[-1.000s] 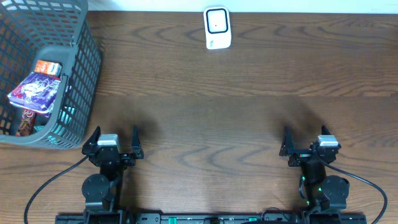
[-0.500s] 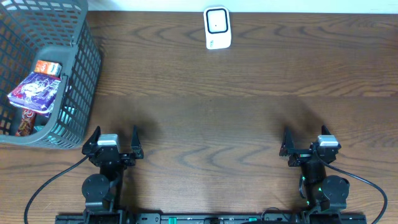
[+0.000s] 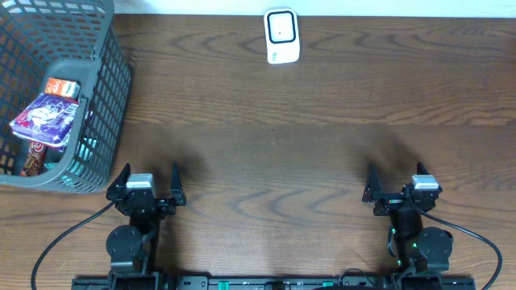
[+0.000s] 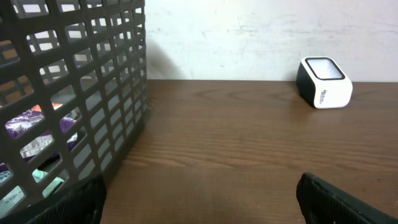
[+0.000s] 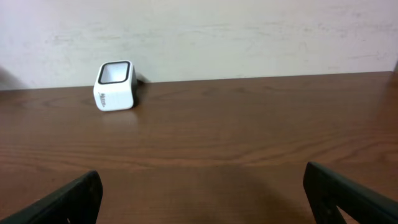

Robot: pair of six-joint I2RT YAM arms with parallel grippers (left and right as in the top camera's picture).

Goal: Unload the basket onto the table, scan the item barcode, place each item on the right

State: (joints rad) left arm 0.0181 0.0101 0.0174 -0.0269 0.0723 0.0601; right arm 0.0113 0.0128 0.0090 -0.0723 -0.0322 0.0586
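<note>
Dark wood-grain table (image 3: 306, 161) fills our overhead view, with a pale wall behind it in both wrist views. A grey plastic mesh basket (image 3: 113, 80) sits at the far left corner. Inside it we see a purple packet (image 3: 47, 117) lying on top, a small orange-labelled pack (image 3: 63, 87) beside it, and a dark reddish wrapper (image 3: 31, 155) partly buried below. We cannot make out any barcode on them from here. The white barcode scanner (image 3: 282, 36) stands at the far edge, near the middle, with its dark window facing up and well apart from the basket.

Our left gripper (image 3: 149, 180) sits at the near edge, just beside the basket's near corner. Its fingers (image 4: 339, 198) are spread wide with nothing between them. Our right gripper (image 3: 395, 187) is at the near edge on the other side, also spread wide and empty, and looks straight across bare wood at the scanner.

We judge that the task has not really begun: no item is lifted and nothing is near the scanner. The step in hand is the first pick. The left arm is the nearer one, so we would raise it over the basket rim, come down on the purple packet and close on an edge. The mesh wall is tall, so the approach should come from above.
</note>
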